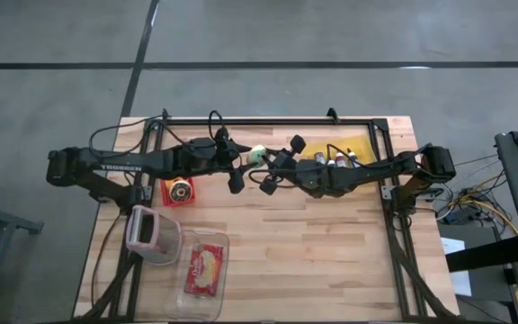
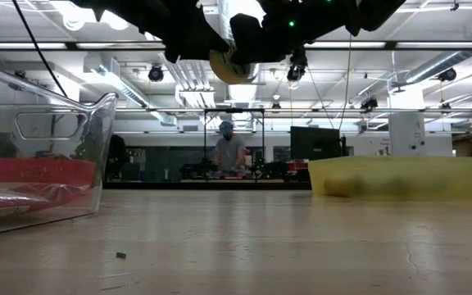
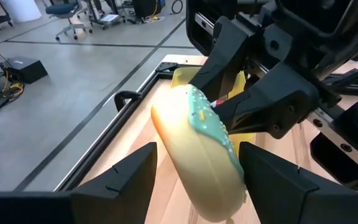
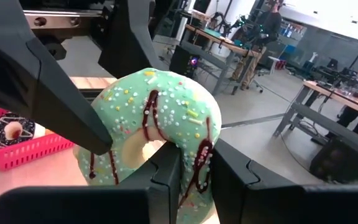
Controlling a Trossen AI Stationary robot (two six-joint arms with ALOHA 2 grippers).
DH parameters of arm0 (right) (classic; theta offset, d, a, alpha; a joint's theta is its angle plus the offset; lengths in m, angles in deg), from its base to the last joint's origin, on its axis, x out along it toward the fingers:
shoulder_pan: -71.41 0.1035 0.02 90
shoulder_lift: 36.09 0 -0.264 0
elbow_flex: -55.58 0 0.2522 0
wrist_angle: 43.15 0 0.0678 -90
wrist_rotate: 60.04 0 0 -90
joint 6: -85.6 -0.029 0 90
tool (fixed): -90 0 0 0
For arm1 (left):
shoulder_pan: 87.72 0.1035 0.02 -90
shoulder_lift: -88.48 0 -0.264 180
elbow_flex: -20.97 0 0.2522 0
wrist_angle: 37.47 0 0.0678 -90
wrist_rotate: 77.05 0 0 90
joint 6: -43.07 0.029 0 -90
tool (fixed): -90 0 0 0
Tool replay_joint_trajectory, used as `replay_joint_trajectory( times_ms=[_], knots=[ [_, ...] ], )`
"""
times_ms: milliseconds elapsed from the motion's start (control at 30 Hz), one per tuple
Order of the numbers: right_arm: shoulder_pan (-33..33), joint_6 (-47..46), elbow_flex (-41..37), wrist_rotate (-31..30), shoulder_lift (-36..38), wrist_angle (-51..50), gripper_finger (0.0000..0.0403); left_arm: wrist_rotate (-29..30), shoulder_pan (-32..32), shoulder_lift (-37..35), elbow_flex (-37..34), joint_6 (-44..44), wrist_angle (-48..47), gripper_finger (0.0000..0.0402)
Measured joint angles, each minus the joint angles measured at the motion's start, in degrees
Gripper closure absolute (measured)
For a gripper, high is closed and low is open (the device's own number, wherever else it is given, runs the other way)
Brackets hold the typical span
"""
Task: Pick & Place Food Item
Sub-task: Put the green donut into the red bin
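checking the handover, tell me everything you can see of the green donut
The green donut is a pale ring with mint icing, dark red drizzle and small pastel sprinkles. It hangs in the air above the table's far middle, on edge rather than flat. Both tools meet at it: the left tool has a finger on each side of it, and the right tool closes on its rim.

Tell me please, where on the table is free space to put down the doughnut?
The table's middle and right front, right of the clear tub, is bare wood. It is crowded at the back, where both grippers hold the doughnut between the red basket and yellow tray.
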Motion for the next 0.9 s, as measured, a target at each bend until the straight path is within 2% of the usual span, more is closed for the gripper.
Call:
replay_joint_trajectory(
  times_ms=[267,900],
  knots=[
    [0.0,0.0,0.0,0.0,0.0,0.0,0.0339,-0.1,0.0,0.0,0.0,0.3,0.0,0.0184],
    [0.0,0.0,0.0,0.0,0.0,-0.1,0.0339,-0.1,0.0,0.0,0.0,0.5,0.0,0.0323]
  ],
)
